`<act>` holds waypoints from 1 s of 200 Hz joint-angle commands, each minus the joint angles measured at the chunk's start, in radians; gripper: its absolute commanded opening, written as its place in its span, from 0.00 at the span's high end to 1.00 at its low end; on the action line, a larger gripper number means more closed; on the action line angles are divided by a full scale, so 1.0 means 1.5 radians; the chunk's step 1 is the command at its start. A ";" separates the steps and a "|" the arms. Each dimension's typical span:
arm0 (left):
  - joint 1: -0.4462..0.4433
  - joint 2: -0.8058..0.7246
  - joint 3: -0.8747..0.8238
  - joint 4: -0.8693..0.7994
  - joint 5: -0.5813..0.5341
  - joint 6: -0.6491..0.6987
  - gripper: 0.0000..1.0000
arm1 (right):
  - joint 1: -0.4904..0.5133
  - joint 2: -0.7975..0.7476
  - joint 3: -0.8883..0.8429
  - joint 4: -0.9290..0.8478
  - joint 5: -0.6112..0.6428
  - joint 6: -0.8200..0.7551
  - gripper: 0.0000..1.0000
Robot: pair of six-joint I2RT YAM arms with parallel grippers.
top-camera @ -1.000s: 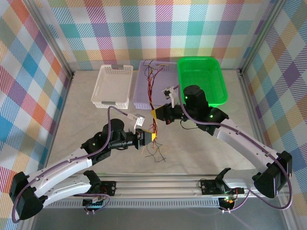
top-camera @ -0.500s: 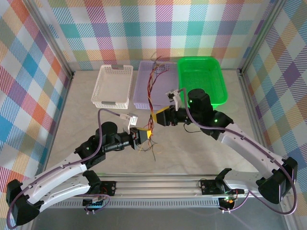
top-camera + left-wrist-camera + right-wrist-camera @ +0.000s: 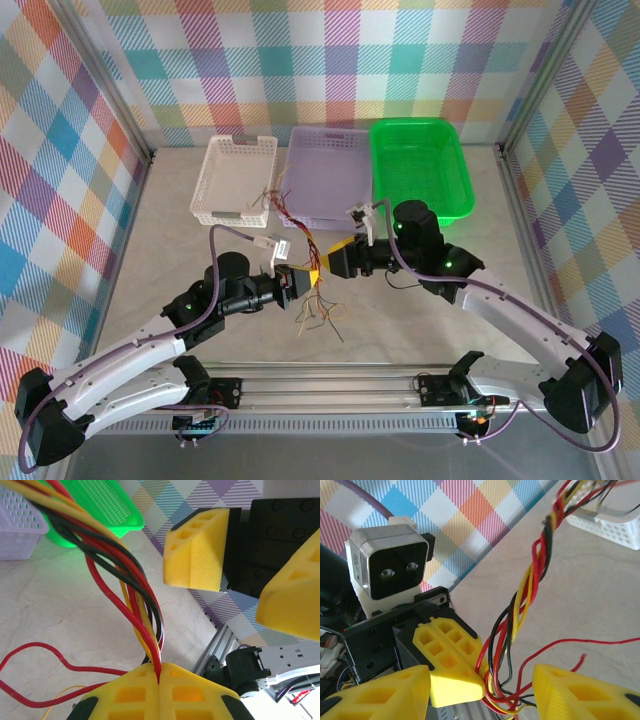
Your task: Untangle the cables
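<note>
**Left claw anchors the wire bundle; right claw stands open around it.**
The left claw [image 3: 159,682] is clenched on the cables [image 3: 142,605], with red, yellow and black strands pinched where its yellow pads meet. It seems to be anchoring the bundle so the other arm can draw strands free. The right claw [image 3: 482,690] is released, its fingers wide apart on either side of the twisted bundle. It grips nothing, though I cannot tell whether a strand brushes one finger. It looks poised to close just above the left claw's grip. Seen from above, both claws meet at centre frame over the desk [image 3: 180,250]. The bundle runs up and left toward the white basket [image 3: 232,180] and the lilac basket [image 3: 325,175], and its loose ends splay on the desk just below the claws.
</note>
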 commanded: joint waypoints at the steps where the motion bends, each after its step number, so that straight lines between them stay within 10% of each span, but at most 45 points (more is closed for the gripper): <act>1: -0.003 0.002 0.017 0.028 0.017 0.000 1.00 | 0.004 0.018 -0.012 0.062 -0.039 0.026 0.47; 93: -0.004 0.001 0.019 0.017 0.016 -0.001 1.00 | 0.007 0.027 -0.039 0.094 -0.049 0.036 0.73; 151: -0.003 0.001 0.019 0.016 0.018 -0.002 1.00 | 0.009 0.030 -0.066 0.130 -0.058 0.050 0.72; 200: -0.003 -0.011 0.018 0.004 0.012 -0.002 1.00 | 0.011 0.017 -0.069 0.114 -0.045 0.035 0.98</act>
